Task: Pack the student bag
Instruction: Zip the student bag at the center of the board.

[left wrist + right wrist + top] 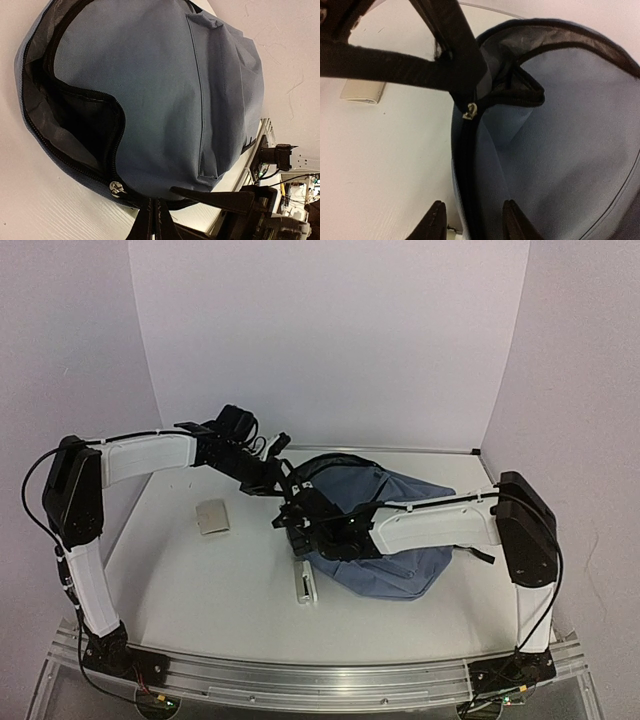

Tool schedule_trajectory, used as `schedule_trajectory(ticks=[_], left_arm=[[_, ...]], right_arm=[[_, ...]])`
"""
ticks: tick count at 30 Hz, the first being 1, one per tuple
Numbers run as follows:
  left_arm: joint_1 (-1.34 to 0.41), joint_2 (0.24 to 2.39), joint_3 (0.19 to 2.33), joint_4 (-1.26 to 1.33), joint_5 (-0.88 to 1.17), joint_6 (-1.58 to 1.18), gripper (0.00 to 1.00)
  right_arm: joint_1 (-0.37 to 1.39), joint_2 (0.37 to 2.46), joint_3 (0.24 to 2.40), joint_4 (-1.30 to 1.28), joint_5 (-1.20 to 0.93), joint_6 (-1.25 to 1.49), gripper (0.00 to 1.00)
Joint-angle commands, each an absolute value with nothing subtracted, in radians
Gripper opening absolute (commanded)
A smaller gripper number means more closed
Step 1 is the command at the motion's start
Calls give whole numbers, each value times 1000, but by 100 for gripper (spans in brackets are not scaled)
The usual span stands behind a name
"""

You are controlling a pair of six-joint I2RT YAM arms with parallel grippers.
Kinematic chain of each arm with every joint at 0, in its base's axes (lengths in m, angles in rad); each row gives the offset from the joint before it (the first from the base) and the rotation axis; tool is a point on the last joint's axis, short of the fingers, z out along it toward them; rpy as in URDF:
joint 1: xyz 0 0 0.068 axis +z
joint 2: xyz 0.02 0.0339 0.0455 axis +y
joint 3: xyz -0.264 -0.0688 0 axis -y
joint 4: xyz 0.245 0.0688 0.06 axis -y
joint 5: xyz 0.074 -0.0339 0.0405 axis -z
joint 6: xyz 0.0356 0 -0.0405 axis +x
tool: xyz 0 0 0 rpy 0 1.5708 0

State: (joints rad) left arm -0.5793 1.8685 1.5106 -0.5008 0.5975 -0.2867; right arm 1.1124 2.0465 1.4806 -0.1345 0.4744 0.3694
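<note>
L arm [85,540] rose from its base at the near-left corner, elbow bent high at the far left, forearm about level & reaching right to the bag's far-left rim. The left gripper [152,206] had its fingers pinched together on the rim of the student bag [395,575], right by the metal zip pull [469,111]. Jaws closed w/ only the fabric edge between them.

R arm [440,523] rose from the near-right base, elbow folded at the right, forearm stretched left across the bag, wrist tipped down at the bag's left edge. The right gripper [474,206] was partway open, 1 finger on either side of the black zip edge, not clamped on it. Touching or not: can't tell.

Bag lay on the table [180,600] right of centre, mouth unzipped, dark lining showing.

Counts:
- 2 arms, 2 grippers
- 1 bag
- 1 zip pull seen
- 1 flat beige square [212,517] left of the bag, apart from it
- 1 white oblong item [303,582] just beside the bag's near-left edge; what it was, can't tell
</note>
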Motion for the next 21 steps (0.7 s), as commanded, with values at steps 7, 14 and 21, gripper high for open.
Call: schedule_trajectory(ticks=[7,14,21], left_arm=[[-527,1804,1476,-438,606,-293,0],[-482,1797,1471,-423,635,-307,0],[-468,1796,1466,-417,648,-306,0]], right_arm=[[1148,1987,1448,-80,459,248,0],[1220,1809,1269,-97,435,287,0],[1289,1710,1165,-130,429,403,0]])
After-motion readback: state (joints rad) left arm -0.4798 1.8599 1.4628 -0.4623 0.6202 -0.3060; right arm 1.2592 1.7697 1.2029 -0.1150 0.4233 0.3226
